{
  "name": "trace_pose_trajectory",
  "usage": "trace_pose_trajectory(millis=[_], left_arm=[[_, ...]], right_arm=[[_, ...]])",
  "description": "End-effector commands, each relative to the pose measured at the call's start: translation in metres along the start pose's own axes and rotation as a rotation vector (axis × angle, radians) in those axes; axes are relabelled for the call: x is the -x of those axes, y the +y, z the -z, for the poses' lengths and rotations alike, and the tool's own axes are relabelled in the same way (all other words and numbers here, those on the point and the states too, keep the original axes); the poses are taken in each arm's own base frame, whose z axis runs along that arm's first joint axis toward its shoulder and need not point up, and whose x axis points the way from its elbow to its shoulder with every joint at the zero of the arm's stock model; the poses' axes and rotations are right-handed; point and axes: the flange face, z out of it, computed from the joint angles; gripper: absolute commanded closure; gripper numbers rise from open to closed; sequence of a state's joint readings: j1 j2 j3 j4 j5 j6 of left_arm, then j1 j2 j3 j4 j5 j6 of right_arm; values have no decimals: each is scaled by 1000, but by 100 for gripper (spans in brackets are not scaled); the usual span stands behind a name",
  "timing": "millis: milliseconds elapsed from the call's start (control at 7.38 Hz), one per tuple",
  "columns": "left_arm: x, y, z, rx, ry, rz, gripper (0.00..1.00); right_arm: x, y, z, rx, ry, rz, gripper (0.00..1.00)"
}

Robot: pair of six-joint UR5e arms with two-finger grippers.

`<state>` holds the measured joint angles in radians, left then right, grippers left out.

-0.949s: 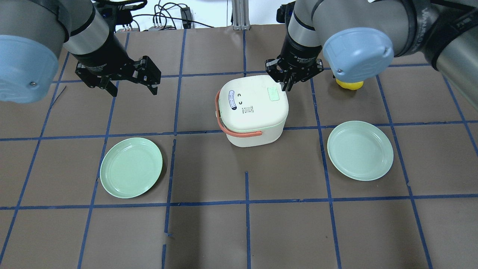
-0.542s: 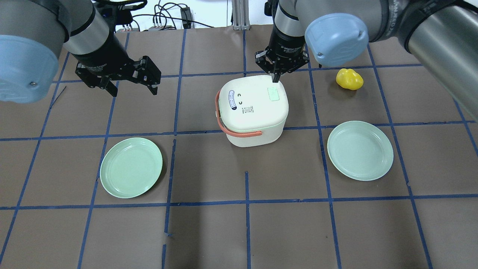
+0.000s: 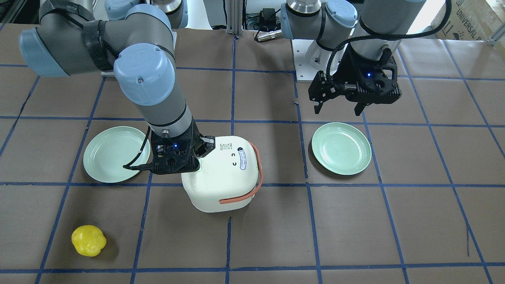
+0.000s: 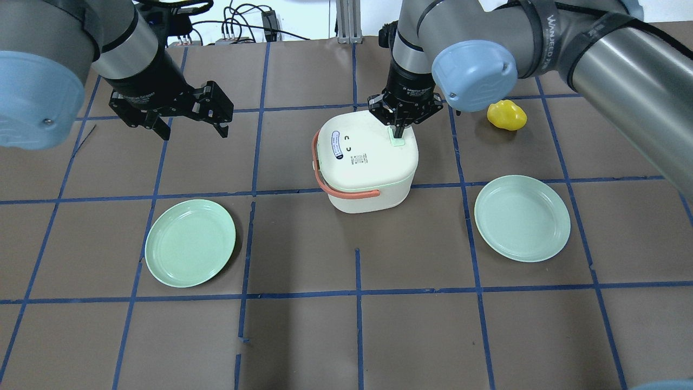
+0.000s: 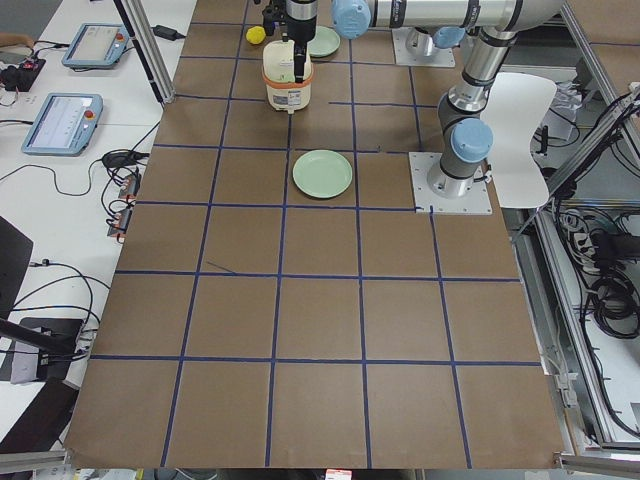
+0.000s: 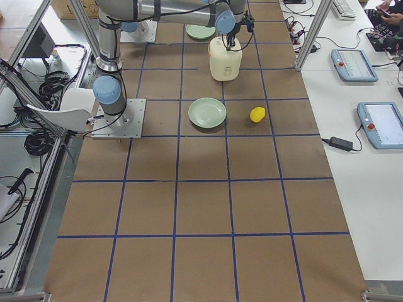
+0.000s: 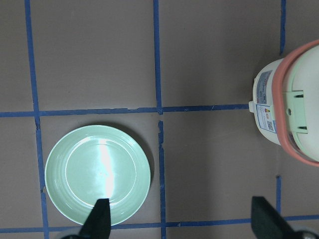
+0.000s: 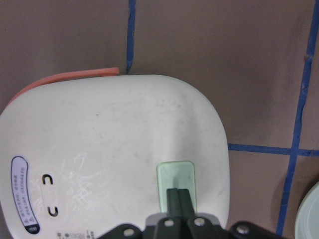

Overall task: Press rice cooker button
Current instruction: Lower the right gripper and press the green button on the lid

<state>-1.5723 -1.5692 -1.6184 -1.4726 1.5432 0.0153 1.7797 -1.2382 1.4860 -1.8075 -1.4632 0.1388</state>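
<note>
White rice cooker (image 3: 221, 173) sits mid-table in the front-facing view; overhead, the right gripper (image 4: 399, 135) hangs over its lid; the right wrist camera shows its jaws closed, tips on the mint-green button (image 8: 175, 177); the left wrist camera shows the left gripper (image 7: 182, 221) spread open above a pale green plate (image 7: 97, 174).

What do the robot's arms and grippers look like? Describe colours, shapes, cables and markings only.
Both arms are grey tubes with pale blue round joint caps and black wrists. The right arm wears black straps. The left gripper and right gripper are black, two-fingered, with white lettering. A black cable loops to the left wrist.
</note>
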Motion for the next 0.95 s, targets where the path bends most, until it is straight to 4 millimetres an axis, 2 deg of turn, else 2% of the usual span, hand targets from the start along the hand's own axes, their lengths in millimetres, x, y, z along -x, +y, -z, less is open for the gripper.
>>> trace_pose_trajectory(millis=[0, 814], left_arm=[[0, 0, 0, 0, 0, 0, 0], [0, 0, 0, 0, 0, 0, 0]], right_arm=[[-2, -2, -4, -4, 0, -7, 91], [0, -2, -8, 3, 1, -12, 91]])
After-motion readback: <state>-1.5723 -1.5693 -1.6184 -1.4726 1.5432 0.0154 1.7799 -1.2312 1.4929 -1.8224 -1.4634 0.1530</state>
